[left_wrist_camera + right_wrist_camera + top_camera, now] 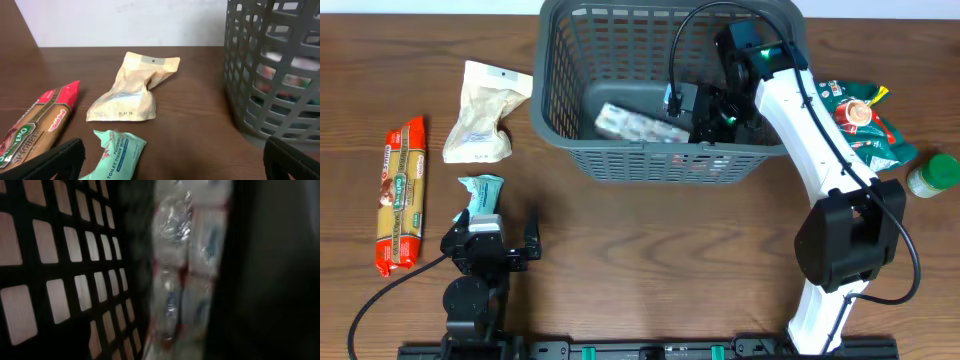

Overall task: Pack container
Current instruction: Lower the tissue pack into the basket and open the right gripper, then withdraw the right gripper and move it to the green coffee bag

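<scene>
Overhead: large dark grey plastic lattice container (650, 160) stands on the tabletop (650, 260). My right end effector (692, 118) reaches inside it, presumably depositing the clear packet (640, 123); opening indeterminate. My left end effector (490, 232), outside its left wall, stands wide.

Left gripper (492, 238) spread wide, right arm (810, 130) extended, right gripper (682, 108) angled leftward

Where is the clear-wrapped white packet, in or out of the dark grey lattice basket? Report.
In. Overhead, the clear-wrapped white packet sits within the walls of the dark grey lattice basket.
</scene>
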`<action>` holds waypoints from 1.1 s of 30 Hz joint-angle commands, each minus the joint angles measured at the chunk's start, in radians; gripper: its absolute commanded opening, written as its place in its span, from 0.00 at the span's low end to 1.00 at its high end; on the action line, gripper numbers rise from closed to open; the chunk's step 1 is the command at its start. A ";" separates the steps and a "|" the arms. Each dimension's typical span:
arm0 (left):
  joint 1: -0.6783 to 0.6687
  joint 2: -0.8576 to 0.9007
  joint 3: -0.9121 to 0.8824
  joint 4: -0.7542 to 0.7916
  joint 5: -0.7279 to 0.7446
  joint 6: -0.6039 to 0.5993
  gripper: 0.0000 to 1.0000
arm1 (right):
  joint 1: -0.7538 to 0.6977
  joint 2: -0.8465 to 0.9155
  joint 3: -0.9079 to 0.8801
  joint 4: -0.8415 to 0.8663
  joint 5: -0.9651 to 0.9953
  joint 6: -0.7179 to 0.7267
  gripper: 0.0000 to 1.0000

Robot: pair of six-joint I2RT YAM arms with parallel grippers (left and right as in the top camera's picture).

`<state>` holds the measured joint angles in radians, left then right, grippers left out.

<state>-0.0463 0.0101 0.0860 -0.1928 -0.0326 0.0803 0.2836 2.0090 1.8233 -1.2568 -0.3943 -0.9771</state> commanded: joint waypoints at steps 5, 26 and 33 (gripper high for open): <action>0.004 -0.006 -0.027 -0.005 -0.001 0.013 0.99 | 0.006 -0.023 0.013 0.012 -0.030 0.009 0.70; 0.004 -0.006 -0.027 -0.005 -0.001 0.013 0.99 | -0.015 -0.042 0.669 -0.065 0.503 0.837 0.99; 0.004 -0.006 -0.027 -0.005 -0.001 0.013 0.99 | -0.132 -0.087 0.745 -0.237 0.615 0.949 0.99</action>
<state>-0.0467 0.0101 0.0860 -0.1928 -0.0326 0.0799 0.2184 1.9488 2.5504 -1.4555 0.1329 -0.1360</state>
